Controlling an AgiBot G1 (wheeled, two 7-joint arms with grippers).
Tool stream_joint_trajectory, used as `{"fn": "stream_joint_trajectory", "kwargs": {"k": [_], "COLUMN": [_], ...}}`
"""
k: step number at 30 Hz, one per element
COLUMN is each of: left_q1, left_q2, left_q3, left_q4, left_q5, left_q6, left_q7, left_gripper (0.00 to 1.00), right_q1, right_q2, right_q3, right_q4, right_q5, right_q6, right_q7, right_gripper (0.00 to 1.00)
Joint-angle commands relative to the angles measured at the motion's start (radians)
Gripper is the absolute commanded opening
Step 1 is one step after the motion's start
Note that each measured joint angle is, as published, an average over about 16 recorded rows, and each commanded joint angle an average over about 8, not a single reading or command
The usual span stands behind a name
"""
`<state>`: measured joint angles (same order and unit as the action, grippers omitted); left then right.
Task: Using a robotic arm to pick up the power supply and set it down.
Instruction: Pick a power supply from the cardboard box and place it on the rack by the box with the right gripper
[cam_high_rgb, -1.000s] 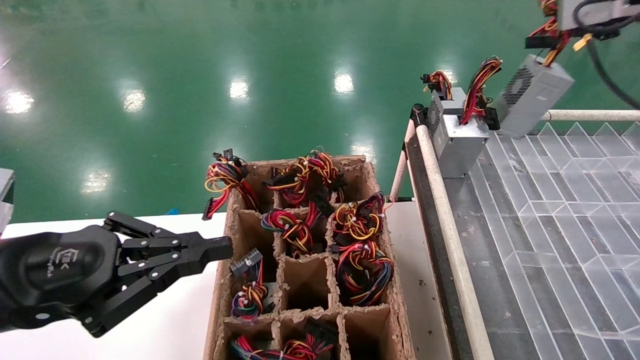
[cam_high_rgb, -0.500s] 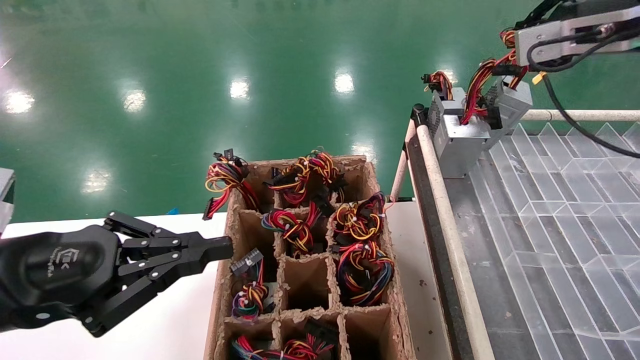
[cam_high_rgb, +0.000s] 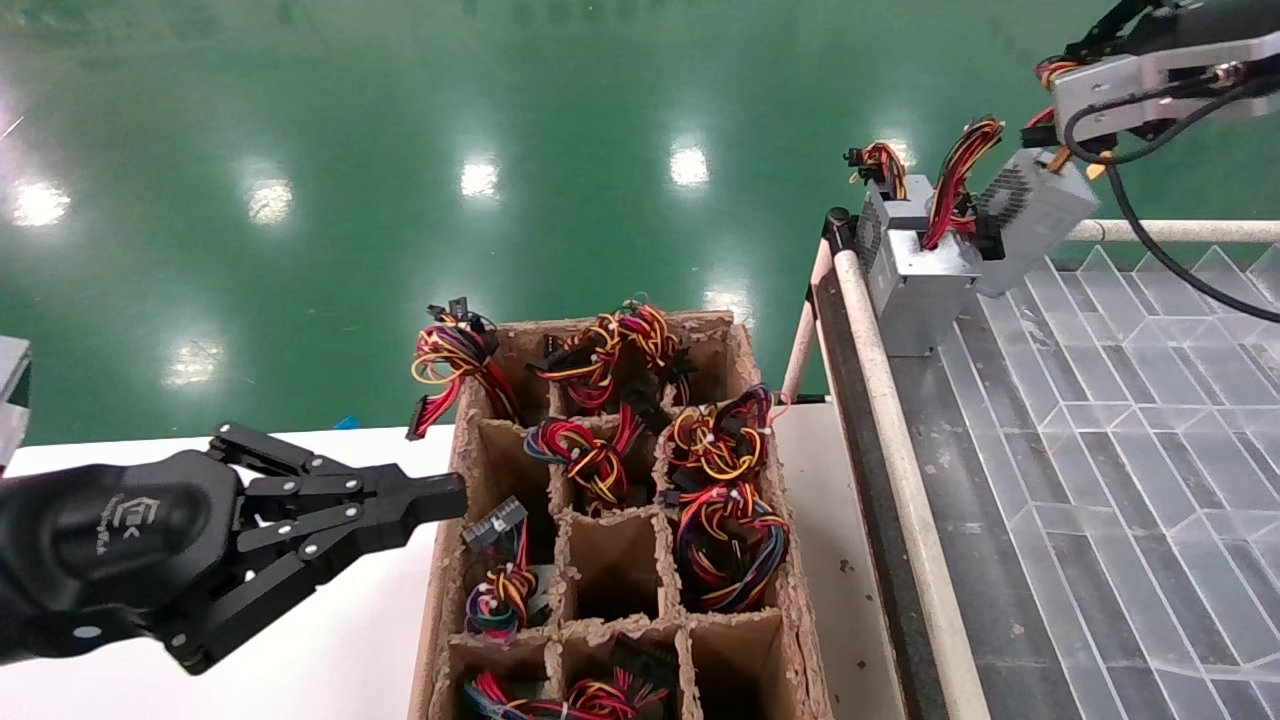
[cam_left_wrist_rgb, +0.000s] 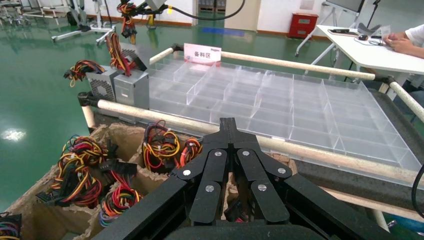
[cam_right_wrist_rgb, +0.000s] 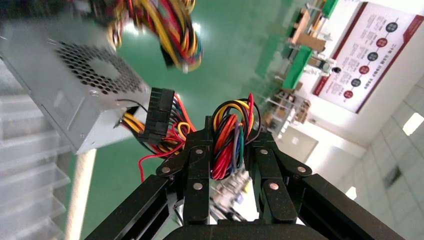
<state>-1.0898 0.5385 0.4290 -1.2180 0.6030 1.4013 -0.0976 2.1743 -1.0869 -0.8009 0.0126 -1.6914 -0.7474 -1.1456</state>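
Right gripper (cam_right_wrist_rgb: 227, 150): black jointed fingers clenched on the wire bundle (cam_right_wrist_rgb: 229, 137) of the power supply (cam_high_rgb: 1035, 215); raised at the far right, above the far corner of the tray.
Power supply: silver-grey metal box with a perforated vent face; hanging tilted by its red, yellow and orange wires; lower end close beside a second unit (cam_high_rgb: 920, 270), contact unclear.
Tray (cam_high_rgb: 1120, 420): clear plastic dividers forming slanted cells; pale tube rails along the edges.
Left gripper (cam_high_rgb: 440, 497): glossy black, fingers pressed together, holding nothing; over the white table (cam_high_rgb: 330, 650), tip at the carton wall.
Carton (cam_high_rgb: 610, 560): rough brown pulp grid; most cells hold coiled wires.
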Motion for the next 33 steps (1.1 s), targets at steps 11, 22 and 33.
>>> {"fn": "stream_joint_trajectory", "kwargs": {"k": [11, 22, 33], "left_q1": [0.000, 0.000, 0.000], "left_q2": [0.000, 0.000, 0.000], "left_q3": [0.000, 0.000, 0.000], "left_q4": [0.000, 0.000, 0.000], "left_q5": [0.000, 0.000, 0.000], "left_q6": [0.000, 0.000, 0.000], "left_q7": [0.000, 0.000, 0.000], "left_gripper": [0.00, 0.00, 0.00], "right_q1": [-0.016, -0.001, -0.008], "right_q2": [-0.027, -0.041, -0.044], "right_q3": [-0.011, 0.004, 0.004], "right_q4": [0.000, 0.008, -0.011], "right_q5": [-0.016, 0.005, 0.006], "right_q6": [0.041, 0.023, 0.012], "right_q7": [-0.034, -0.058, -0.070], "right_gripper": [0.00, 0.00, 0.00]}}
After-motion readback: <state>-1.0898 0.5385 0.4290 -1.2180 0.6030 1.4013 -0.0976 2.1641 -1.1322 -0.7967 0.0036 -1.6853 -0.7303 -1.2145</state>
